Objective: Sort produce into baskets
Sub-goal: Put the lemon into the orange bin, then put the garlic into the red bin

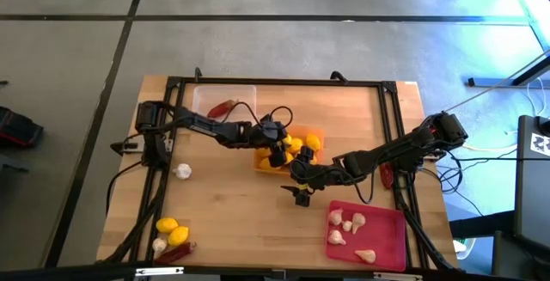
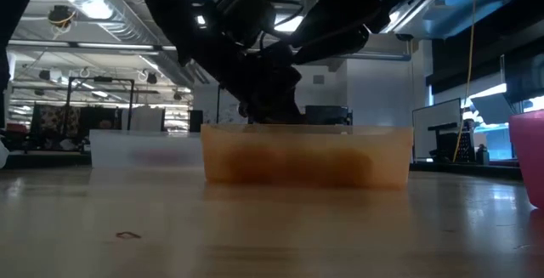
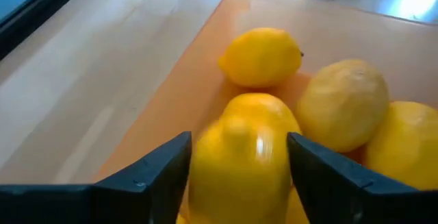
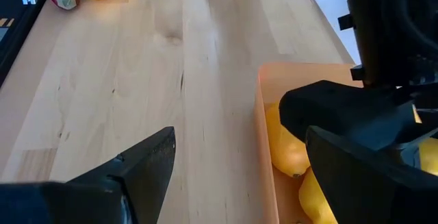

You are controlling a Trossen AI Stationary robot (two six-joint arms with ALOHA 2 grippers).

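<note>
The left gripper (image 3: 236,162) hangs over the orange tray (image 1: 262,166) in the middle of the worktop (image 1: 232,204). Its jaws stand apart on both sides of a lemon (image 3: 239,159); whether they press it I cannot tell. The right gripper (image 4: 239,162) is just beside the tray, jaws wide open and empty. Garlic bulbs (image 1: 348,222) lie in the red-pink tray (image 1: 391,247).

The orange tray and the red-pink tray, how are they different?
The orange plastic tray holds yellow lemons; the red-pink plastic tray holds whitish garlic bulbs. The orange tray sits mid-table under the left gripper; the red-pink tray sits at the table's corner, with no gripper over it. Both are shallow rectangles.
</note>
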